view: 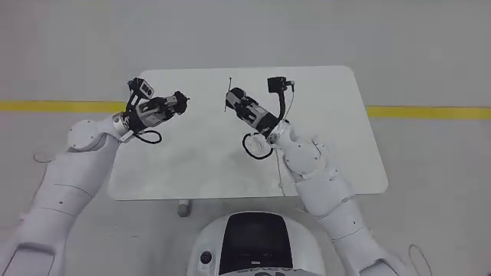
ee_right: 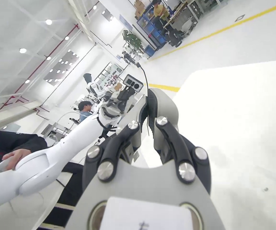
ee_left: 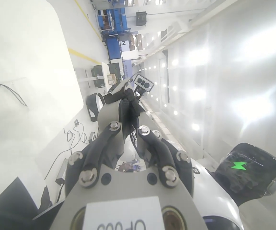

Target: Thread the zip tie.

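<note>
A thin black zip tie (view: pixel 229 84) is pinched in my right gripper (view: pixel 233 94), which is shut on it above the middle of the white table (view: pixel 322 123). In the right wrist view the zip tie (ee_right: pixel 145 80) stands up from between the closed fingers of the right gripper (ee_right: pixel 148 101), its head end at the far tip. My left gripper (view: pixel 182 100) hovers a short way to the left, pointing at the right one. In its own view the left gripper (ee_left: pixel 128 96) is shut, and I see a small dark thing between its pads.
The table (ee_left: pixel 20 37) has rounded corners and floor all around it. A thin dark line (ee_left: pixel 11 93) shows on the table top; I cannot tell what it is. A black cable loop (view: pixel 257 146) hangs at the right wrist.
</note>
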Robot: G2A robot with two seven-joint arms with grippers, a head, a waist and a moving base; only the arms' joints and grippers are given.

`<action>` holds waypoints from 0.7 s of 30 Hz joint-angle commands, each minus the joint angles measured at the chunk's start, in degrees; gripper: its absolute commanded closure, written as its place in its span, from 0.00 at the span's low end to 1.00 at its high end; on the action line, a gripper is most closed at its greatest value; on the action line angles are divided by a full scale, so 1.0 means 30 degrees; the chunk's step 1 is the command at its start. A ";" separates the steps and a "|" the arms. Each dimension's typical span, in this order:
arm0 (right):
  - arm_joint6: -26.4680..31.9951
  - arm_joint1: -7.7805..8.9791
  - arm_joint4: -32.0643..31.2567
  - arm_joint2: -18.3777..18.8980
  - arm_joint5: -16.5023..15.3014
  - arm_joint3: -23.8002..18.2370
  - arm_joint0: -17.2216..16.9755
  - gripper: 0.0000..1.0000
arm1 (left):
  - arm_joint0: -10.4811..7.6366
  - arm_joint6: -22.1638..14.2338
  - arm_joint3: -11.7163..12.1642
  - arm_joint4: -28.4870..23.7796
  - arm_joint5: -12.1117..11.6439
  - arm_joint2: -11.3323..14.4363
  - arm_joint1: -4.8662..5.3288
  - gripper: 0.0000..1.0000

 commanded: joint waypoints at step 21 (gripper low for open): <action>-0.6684 0.0349 -0.3020 -0.4087 0.0005 0.0319 0.1151 1.00 | 0.0445 0.1811 -0.0932 0.1081 0.0082 0.0434 -0.0324 1.00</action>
